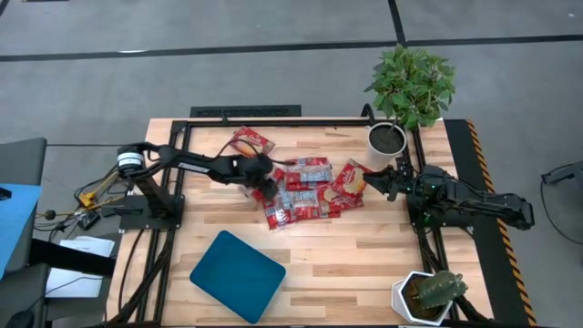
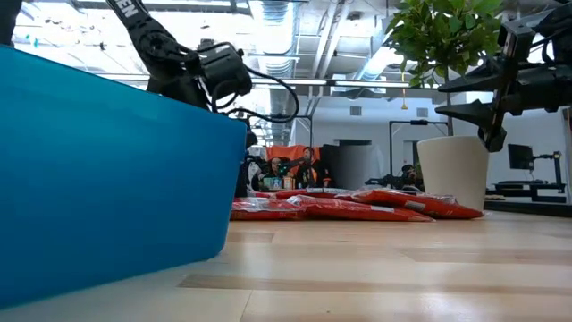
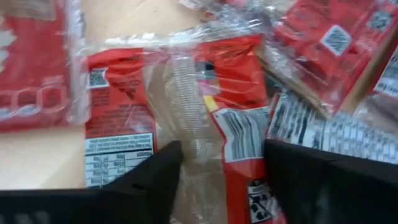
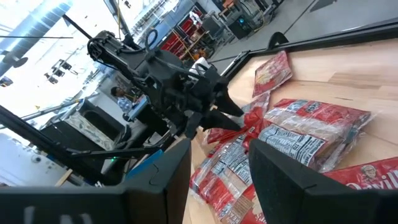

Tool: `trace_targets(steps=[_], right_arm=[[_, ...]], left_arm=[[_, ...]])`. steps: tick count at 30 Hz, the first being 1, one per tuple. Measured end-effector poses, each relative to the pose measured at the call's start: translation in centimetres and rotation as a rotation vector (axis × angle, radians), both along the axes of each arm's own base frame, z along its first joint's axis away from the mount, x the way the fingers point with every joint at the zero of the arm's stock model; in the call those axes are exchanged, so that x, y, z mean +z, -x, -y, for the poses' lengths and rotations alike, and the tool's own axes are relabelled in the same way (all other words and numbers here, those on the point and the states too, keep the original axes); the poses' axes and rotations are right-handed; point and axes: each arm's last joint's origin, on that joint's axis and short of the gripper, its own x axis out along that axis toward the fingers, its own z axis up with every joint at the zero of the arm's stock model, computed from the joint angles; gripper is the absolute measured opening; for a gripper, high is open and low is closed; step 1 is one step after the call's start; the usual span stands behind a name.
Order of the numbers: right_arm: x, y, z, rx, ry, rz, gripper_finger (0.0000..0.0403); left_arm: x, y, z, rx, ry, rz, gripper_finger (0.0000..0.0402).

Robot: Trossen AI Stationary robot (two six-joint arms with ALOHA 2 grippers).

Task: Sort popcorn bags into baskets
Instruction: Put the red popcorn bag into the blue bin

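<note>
Several red popcorn bags (image 1: 305, 191) lie flat in an overlapping pile at the middle of the table, and one bag (image 1: 250, 141) lies apart toward the far edge. The teal tray (image 1: 237, 275) sits near the near edge with nothing in it. My left gripper (image 1: 266, 189) is down at the pile's left end, closing on a bag. In its wrist view the gripper (image 3: 221, 168) has one finger on either side of a clear-wrapped red bag (image 3: 205, 106). My right gripper (image 1: 375, 179) is open and raised (image 2: 487, 94) beside the pile's right end.
A white pot with a leafy plant (image 1: 387, 141) stands at the far right, close to my right gripper. A cactus pot (image 1: 428, 293) sits at the near right corner. Bare wood lies between the pile and the tray.
</note>
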Motion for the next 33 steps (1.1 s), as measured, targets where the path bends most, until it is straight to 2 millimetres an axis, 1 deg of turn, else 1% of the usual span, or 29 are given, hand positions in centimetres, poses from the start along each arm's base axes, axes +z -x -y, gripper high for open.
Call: trace_targets(steps=[4, 5, 6, 10, 13, 15, 17, 19, 22, 26, 28, 31, 33], right_arm=[[0.0, 0.0, 0.0, 0.0, 0.0, 0.0, 0.0182], [0.0, 0.0, 0.0, -0.001, 0.0, 0.0, 0.0181], [0.0, 0.0, 0.0, -0.001, 0.0, -0.001, 0.0181], [0.0, 0.0, 0.0, -0.004, 0.0, -0.001, 0.018], [0.0, 0.0, 0.0, -0.004, 0.0, -0.001, 0.0181], [0.0, 0.0, 0.0, -0.005, 0.0, -0.002, 0.0182], [0.0, 0.0, 0.0, -0.005, 0.002, -0.002, 0.0182], [0.0, 0.0, 0.0, -0.006, 0.005, -0.003, 0.018], [0.0, 0.0, 0.0, -0.006, 0.006, -0.003, 0.0176], [0.0, 0.0, 0.0, -0.006, 0.007, -0.004, 0.0172], [0.0, 0.0, 0.0, -0.006, 0.008, -0.004, 0.0172], [0.0, 0.0, 0.0, -0.006, 0.008, -0.004, 0.0173], [0.0, 0.0, 0.0, -0.006, 0.013, -0.005, 0.0175]], left_arm=[[0.0, 0.1, 0.1, -0.001, 0.019, -0.004, 0.0049], [0.1, 0.1, 0.1, -0.004, 0.024, 0.001, 0.0027], [0.2, 0.1, 0.1, 0.0, 0.032, 0.006, 0.0017], [0.5, 0.1, 0.2, 0.02, 0.069, 0.025, 0.0013], [1.9, -0.2, 0.5, 0.008, 0.105, 0.068, 0.0005], [3.1, -0.2, 0.9, 0.001, 0.109, 0.074, 0.0005], [5.0, -0.4, 1.2, -0.002, 0.093, 0.1, 0.0003], [7.1, -0.1, 1.5, 0.002, 0.077, 0.103, 0.0002], [9.5, 0.5, 2.5, 0.024, 0.104, 0.081, 0.0002], [13.1, 1.9, 5.2, 0.057, 0.177, 0.123, 0.0001], [14.1, 2.8, 6.9, 0.085, 0.219, 0.126, 0.0001], [15.7, 4.0, 9.8, 0.124, 0.295, 0.181, 0.0], [16.2, 5.0, 11.9, 0.152, 0.35, 0.201, 0.0]])
